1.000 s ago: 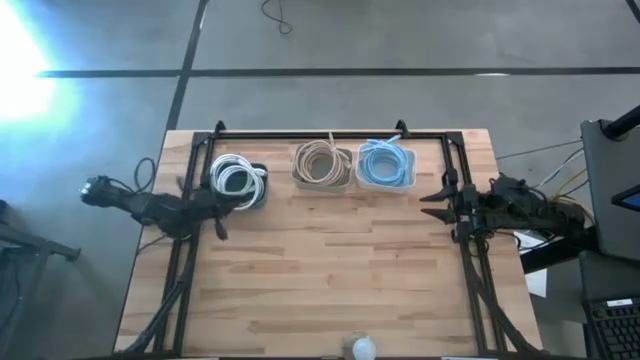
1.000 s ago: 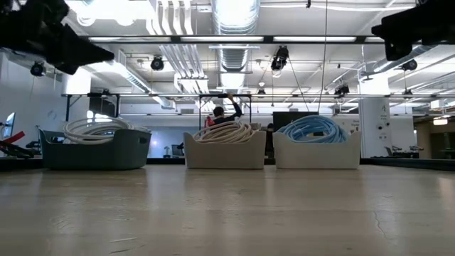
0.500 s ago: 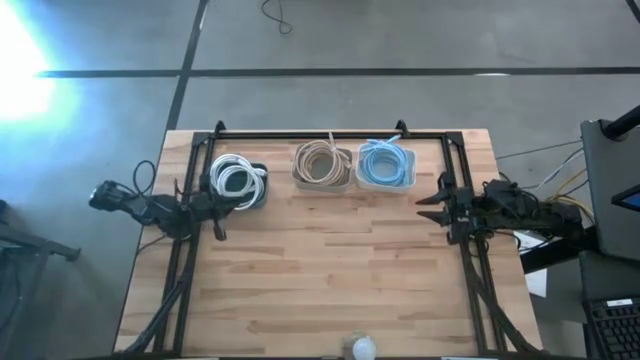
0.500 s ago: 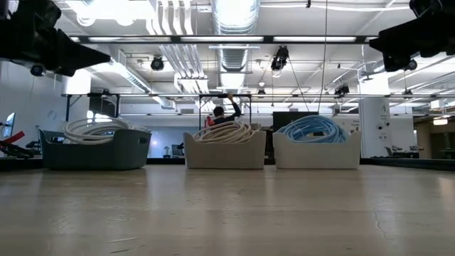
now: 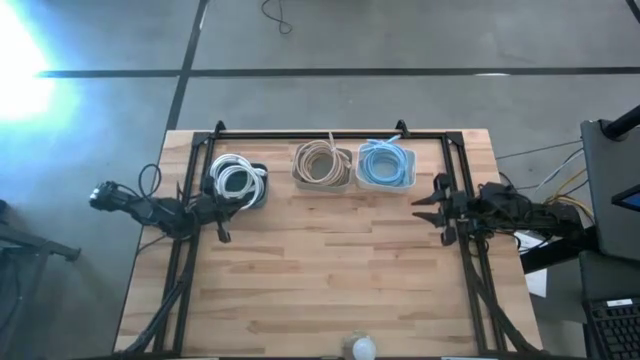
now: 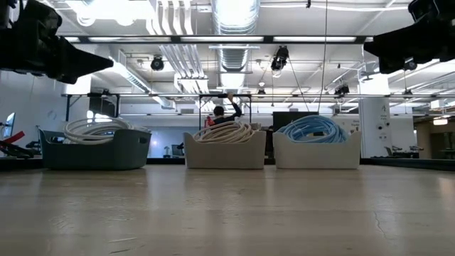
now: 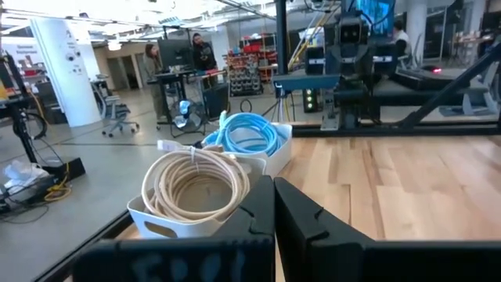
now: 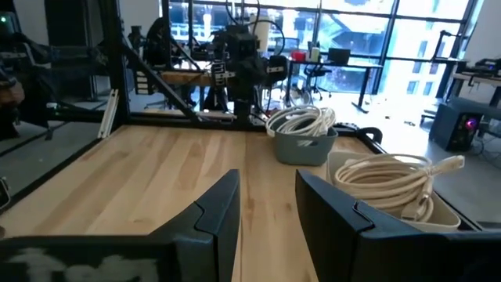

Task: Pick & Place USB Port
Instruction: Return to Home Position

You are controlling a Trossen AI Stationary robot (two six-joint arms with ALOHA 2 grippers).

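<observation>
Three bins stand in a row along the table's far edge. A dark grey bin (image 5: 237, 181) holds a white cable coil, a white bin (image 5: 322, 163) a beige coil, and another white bin (image 5: 386, 165) a blue coil. My left gripper (image 5: 225, 207) hovers shut just near of the grey bin, at the table's left edge, pointing level across the table (image 7: 274, 215). At the right edge my right gripper (image 5: 428, 207) hovers open, pointing level toward the left (image 8: 268, 204). Neither holds anything.
Black frame rails (image 5: 330, 133) run along the table's far, left and right edges. A small white round object (image 5: 362, 348) sits at the near edge. Bare wood (image 5: 330, 260) spreads from the bins to the near edge. People (image 6: 219, 114) stand in the room behind.
Both grippers have sunk a little toward the table, still level, at the same edges as before. The left stays shut and the right stays open. The bins and cables have not moved.
</observation>
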